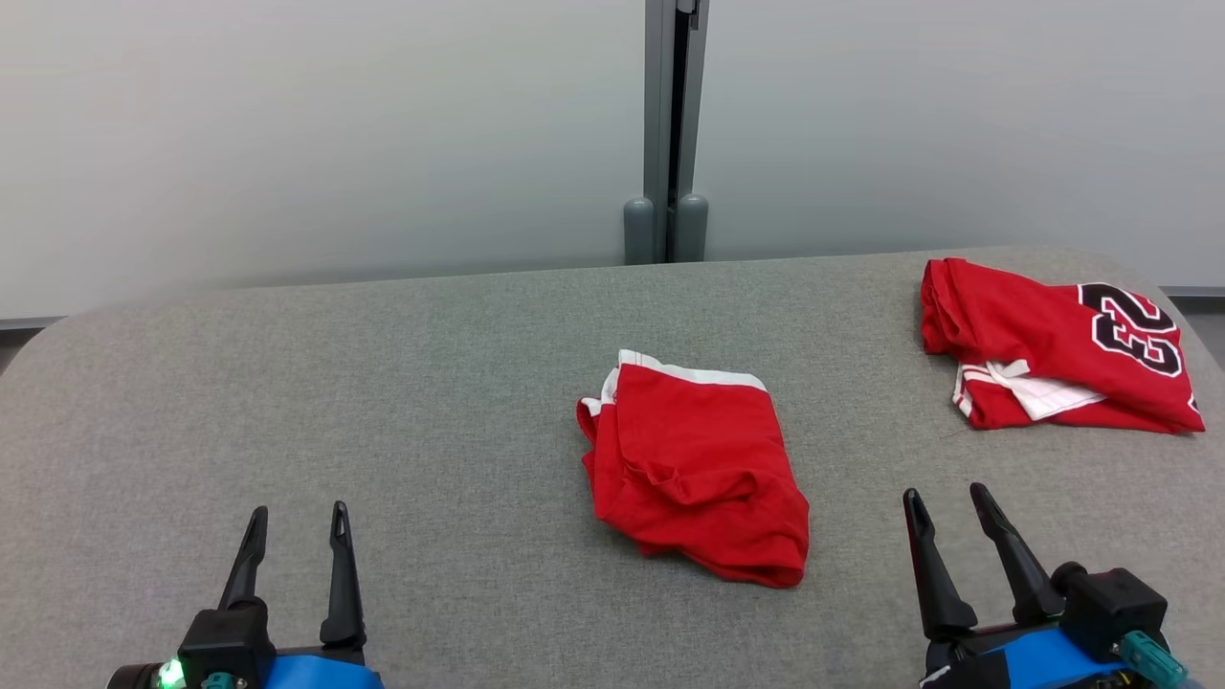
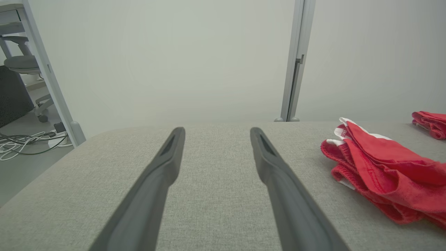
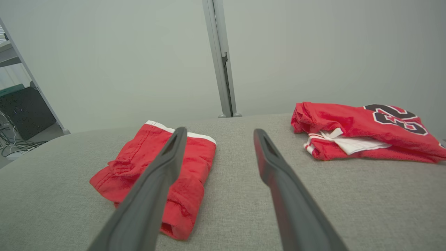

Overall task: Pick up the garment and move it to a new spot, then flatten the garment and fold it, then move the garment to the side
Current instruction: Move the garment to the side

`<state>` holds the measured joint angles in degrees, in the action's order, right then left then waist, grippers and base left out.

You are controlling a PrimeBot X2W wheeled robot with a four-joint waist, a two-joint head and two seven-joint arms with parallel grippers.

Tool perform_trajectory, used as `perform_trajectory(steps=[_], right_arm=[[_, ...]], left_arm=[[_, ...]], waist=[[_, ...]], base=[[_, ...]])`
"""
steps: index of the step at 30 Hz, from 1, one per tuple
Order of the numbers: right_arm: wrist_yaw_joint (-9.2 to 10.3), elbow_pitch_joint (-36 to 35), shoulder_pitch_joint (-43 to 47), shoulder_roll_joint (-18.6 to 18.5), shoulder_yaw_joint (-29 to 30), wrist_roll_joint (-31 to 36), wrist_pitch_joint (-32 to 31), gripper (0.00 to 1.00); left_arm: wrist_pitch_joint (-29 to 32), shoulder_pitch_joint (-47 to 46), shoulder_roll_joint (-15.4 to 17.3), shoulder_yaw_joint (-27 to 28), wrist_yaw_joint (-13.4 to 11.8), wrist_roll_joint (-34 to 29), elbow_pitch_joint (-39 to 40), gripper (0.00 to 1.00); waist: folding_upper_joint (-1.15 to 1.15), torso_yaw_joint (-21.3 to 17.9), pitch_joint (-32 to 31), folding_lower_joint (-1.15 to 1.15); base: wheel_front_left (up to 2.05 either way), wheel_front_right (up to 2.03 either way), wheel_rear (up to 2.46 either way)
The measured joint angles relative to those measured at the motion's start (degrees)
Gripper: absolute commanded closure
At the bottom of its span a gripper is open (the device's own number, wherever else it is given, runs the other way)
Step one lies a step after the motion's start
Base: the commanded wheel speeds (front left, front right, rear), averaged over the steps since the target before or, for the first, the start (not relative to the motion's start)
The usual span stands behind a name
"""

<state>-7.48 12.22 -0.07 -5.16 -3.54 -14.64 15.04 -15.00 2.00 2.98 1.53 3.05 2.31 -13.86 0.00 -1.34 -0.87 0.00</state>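
Head view, starting at the left: the left gripper [image 1: 298, 512] sits at the near edge of the grey woven-fabric table with rounded corners [image 1: 383, 383], its two dark fingers spread wide and empty, tips pointing away across the cloth. From the left wrist view those fingers frame bare grey fabric, and beyond the table's left corner there's a grey office chair [image 2: 21, 62] and a tangle of white and dark cables [image 2: 24, 143] on the floor.

Moving to the middle now: the red cloth shorts with a white waistband [image 1: 694, 469] lie folded into a compact, slightly rumpled bundle on the table's centre, between the two grippers and well apart from both. The waistband faces the far side, and the near edge bunches into soft creases. Straight behind, a grey metal post [image 1: 667, 124] divides the pale wall panels.

On to the right: the right gripper [image 1: 946, 493] is also at the near edge, fingers splayed wide, gripping nothing, leaning a little leftward. In its wrist view the left finger crosses in front of the shorts without touching them.

Far right, near the table's back corner, a red sports jersey with a black number 23 and white trim [image 1: 1034, 335] lies folded, well apart from the shorts.
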Motion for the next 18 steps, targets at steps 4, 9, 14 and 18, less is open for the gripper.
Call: perform_trajectory(steps=[4, 9, 14, 18], right_arm=[[0.00, 1.13, 0.01, 0.29, -0.44, 0.57, 0.00, 0.00], [0.00, 2.16, -0.02, 0.35, -0.69, 0.98, 0.00, 0.00], [0.00, 2.72, -0.04, 0.36, -1.00, 0.98, 0.00, 0.00], [0.00, 3.24, -0.07, 0.35, -1.30, 0.98, 0.00, 0.00]], left_arm=[[0.00, 0.02, 0.05, -0.08, -0.01, -0.31, -0.57, 0.00], [0.00, 0.02, 0.21, -0.03, -0.15, -0.32, -0.82, 0.00], [0.00, 0.14, 0.21, -0.09, -0.51, -0.33, -0.74, 0.00], [0.00, 0.18, 0.20, -0.12, -0.53, -0.32, -0.76, 0.00]], waist=[[0.00, 0.35, -0.06, 0.00], [0.00, 0.57, -0.11, 0.00], [0.00, 0.55, -0.12, 0.01], [0.00, 0.45, -0.18, 0.00]], base=[[0.00, 0.00, 0.00], [0.00, 0.00, 0.00], [0.00, 0.00, 0.00], [0.00, 0.00, 0.00]])
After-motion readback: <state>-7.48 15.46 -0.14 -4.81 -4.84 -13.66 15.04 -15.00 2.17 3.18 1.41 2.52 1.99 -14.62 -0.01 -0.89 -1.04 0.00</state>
